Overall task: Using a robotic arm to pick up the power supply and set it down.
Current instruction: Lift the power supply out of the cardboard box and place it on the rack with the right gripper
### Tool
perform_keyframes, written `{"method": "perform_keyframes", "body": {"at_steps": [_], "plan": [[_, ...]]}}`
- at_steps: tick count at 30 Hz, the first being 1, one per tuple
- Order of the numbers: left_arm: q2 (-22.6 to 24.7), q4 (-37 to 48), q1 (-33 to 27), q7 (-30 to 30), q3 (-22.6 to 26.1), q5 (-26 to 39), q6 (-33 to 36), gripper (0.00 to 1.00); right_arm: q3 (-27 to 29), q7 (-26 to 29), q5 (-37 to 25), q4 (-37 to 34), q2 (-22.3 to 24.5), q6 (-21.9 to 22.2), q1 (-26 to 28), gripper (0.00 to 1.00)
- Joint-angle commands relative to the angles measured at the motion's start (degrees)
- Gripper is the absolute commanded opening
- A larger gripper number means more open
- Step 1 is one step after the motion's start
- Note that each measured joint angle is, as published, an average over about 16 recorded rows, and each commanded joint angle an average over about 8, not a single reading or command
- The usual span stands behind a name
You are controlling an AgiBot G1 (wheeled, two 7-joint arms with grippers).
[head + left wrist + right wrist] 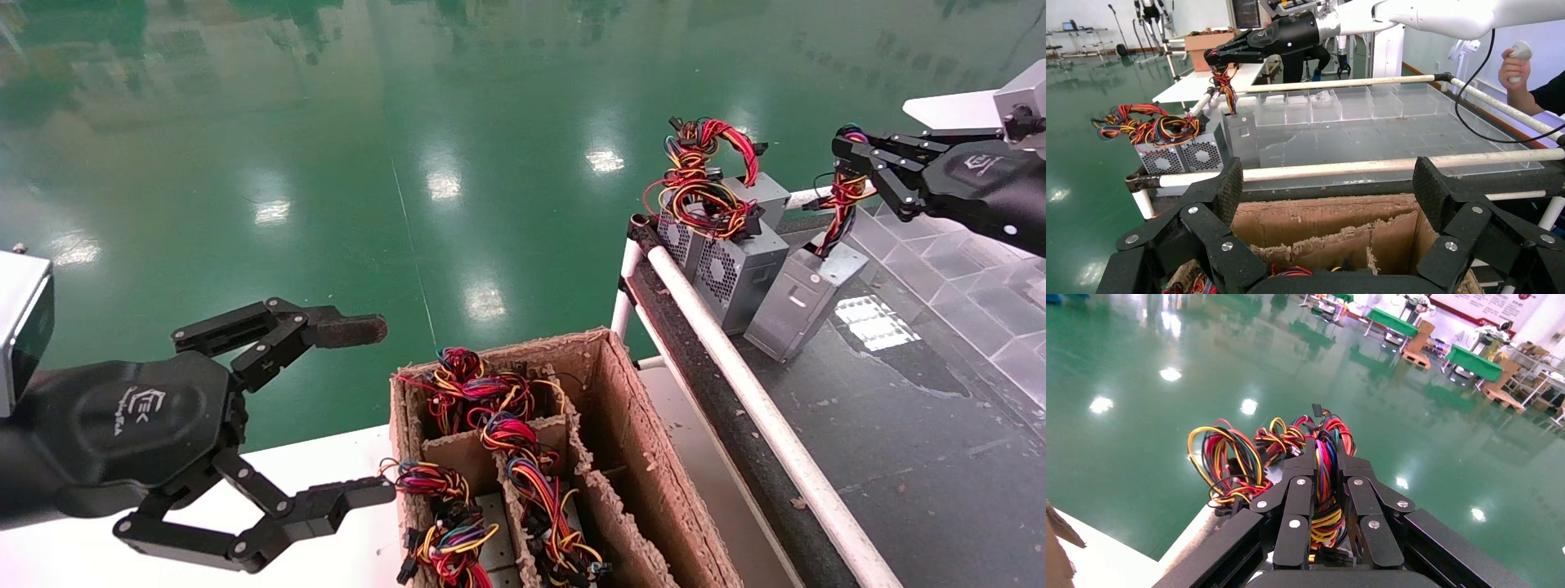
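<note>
We see the right claw (843, 151) clamped on the wire bundle (840, 200) of the power supply (799, 304), which tilts on the tabletop (915, 457); the left claw (369, 410) hangs open beside the cardboard box (629, 425)

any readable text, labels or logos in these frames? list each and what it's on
No text can be read with confidence.
White logo on the left gripper palm: a mark with small lettering beside it, too small to read.
Same white logo on the right gripper palm: unreadable.
Power supply whose wire bundle the right gripper is clamping: a small pale mark on its side, too small to read.
Red banner on the far wall in the right wrist view: lettering too blurred to read.
</note>
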Motion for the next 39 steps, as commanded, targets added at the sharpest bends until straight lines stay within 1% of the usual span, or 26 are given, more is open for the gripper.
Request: {"method": "perform_keyframes", "body": {"at_steps": [1,16,23,29,36,39], "plan": [[0.0,0.0,0.0,0.0,0.0,0.0,0.0,1.0,-0.2,-0.9,-0.4,-1.5,-0.5,0.0,0.9,0.0],[0.0,0.0,0.0,0.0,0.0,0.0,0.0,1.0,-2.1,-5.8,-3.4,-11.7,-6.1,1.2,8.0,0.0],[0.0,0.0,0.0,0.0,0.0,0.0,0.0,1.0,-2.8,-7.6,-4.4,-15.1,-8.7,2.7,10.5,0.0],[0.0,0.0,0.0,0.0,0.0,0.0,0.0,1.0,-3.1,-9.0,-5.0,-17.3,-10.7,5.6,12.2,0.0],[0.0,0.0,0.0,0.0,0.0,0.0,0.0,1.0,-3.4,-10.1,-5.5,-19.4,-12.9,11.0,12.8,0.0],[0.0,0.0,0.0,0.0,0.0,0.0,0.0,1.0,-3.4,-10.2,-5.6,-20.0,-13.6,12.5,12.8,0.0]]}}
